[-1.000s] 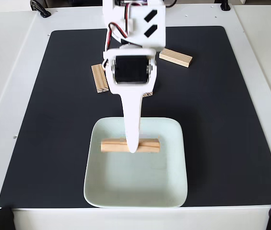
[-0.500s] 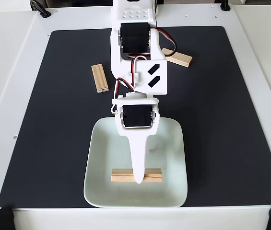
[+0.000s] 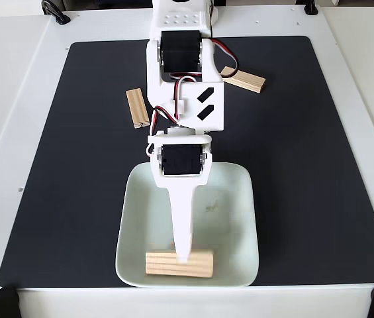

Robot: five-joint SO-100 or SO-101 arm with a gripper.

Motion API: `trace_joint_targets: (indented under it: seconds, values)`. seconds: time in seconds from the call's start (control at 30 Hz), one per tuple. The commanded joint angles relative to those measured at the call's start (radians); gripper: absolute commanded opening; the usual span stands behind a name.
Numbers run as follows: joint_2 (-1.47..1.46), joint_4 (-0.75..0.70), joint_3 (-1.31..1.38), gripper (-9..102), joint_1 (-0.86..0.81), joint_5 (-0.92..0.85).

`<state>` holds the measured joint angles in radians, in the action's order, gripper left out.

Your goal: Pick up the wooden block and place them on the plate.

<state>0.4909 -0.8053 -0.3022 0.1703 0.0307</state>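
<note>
A wooden block (image 3: 179,264) lies lengthwise across the near edge of the plate (image 3: 233,218), well inside the rim on the camera side, its long axis running left to right in the fixed view. The pale square plate sits on the black mat (image 3: 306,165), close to the mat's near border and roughly centred. The gripper (image 3: 183,256) hangs directly over the block's middle, its white fingers (image 3: 182,225) pointing toward the camera and tapering to a tip that overlaps the block's top face. From this angle the fingers appear as one narrow blade, so I cannot tell whether they are clamped on the block or parted. The arm (image 3: 181,66) reaches in from the far side of the mat. Two further wooden blocks lie on the mat beyond the plate: one (image 3: 137,107) left of the arm, set nearly end-on, and another (image 3: 245,79) right of the arm, angled. The mat rests on a white worktop (image 3: 365,79).
</note>
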Motion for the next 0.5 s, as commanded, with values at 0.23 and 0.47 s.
trace_joint_targets:
  seconds: [0.23,0.47]
  values:
    - [0.144,-0.006,-0.052,34,0.002,0.008]
    - [0.502,-0.006,-0.423,1,0.011,0.040]
